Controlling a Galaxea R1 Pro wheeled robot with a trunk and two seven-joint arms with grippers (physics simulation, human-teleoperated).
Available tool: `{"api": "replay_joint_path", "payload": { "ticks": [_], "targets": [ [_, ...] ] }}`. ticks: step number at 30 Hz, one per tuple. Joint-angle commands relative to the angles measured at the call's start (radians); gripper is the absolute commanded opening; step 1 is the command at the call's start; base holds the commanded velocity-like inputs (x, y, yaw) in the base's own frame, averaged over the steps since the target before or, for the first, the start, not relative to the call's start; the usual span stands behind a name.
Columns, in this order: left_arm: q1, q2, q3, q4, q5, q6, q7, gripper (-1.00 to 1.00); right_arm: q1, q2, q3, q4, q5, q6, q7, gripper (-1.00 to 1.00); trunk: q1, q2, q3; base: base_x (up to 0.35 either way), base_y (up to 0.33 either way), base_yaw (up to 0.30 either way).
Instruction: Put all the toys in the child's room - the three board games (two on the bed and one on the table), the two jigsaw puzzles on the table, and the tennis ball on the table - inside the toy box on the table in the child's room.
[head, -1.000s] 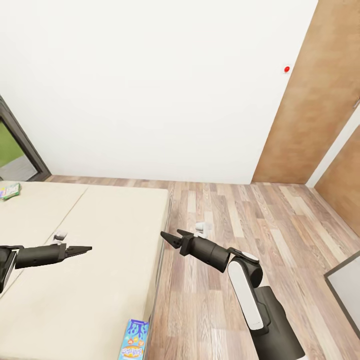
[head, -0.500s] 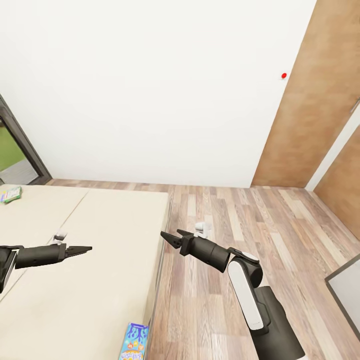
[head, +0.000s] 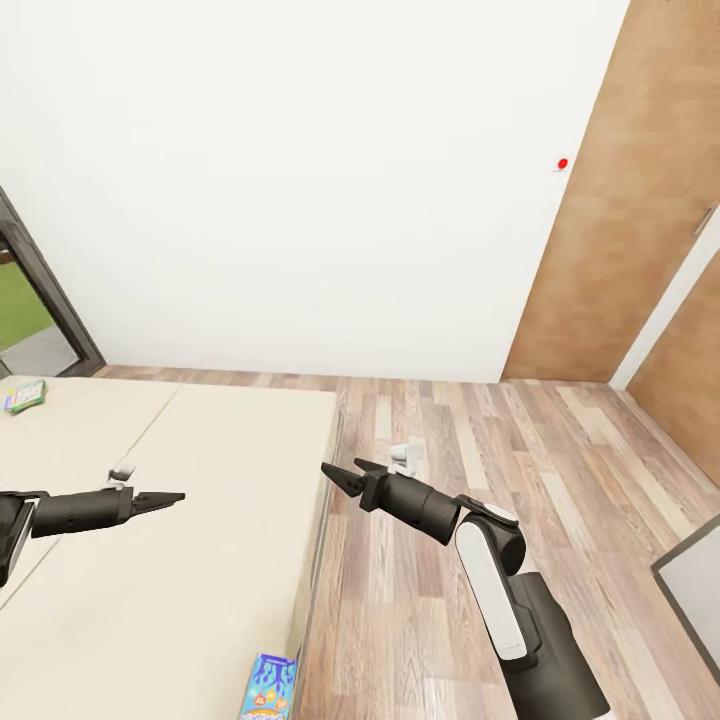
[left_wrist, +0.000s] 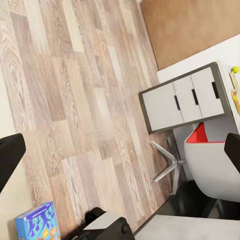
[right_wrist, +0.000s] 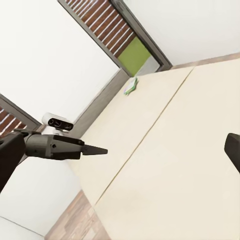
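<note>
Ahead of me stands a plain white wall (head: 300, 180), evenly lit, carrying one small red dot (head: 562, 163) near its right end. Just beside that dot a tall brown wooden panel (head: 610, 240) rises from the floor, with a second one (head: 690, 370) further right past a white strip. The floor (head: 470, 560) is wood plank in mixed brown and grey tones. At far left I see a dark-framed window (head: 40, 300) with green outside. My left wrist camera catches a grey three-drawer cabinet (left_wrist: 185, 105) and a white swivel chair with a red seat (left_wrist: 205, 160).
</note>
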Motion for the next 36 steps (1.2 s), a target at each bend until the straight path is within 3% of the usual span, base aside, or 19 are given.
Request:
{"api": "replay_joint_path", "payload": {
  "ticks": [1,36],
  "targets": [
    [-0.001,-0.001,0.004,-0.001,-0.011,0.011,-0.008,1.0,-0.001,0.0,-0.001,-0.001,-0.004,0.007,0.0,1.0,0.0,-0.001,0.0,0.0,0.0,0.0],
    [-0.001,-0.009,0.003,-0.001,-0.011,0.011,-0.008,1.0,-0.001,0.0,-0.001,-0.001,-0.004,0.006,0.0,1.0,0.0,-0.001,0.058,0.0,0.0,0.0]
  ]
}}
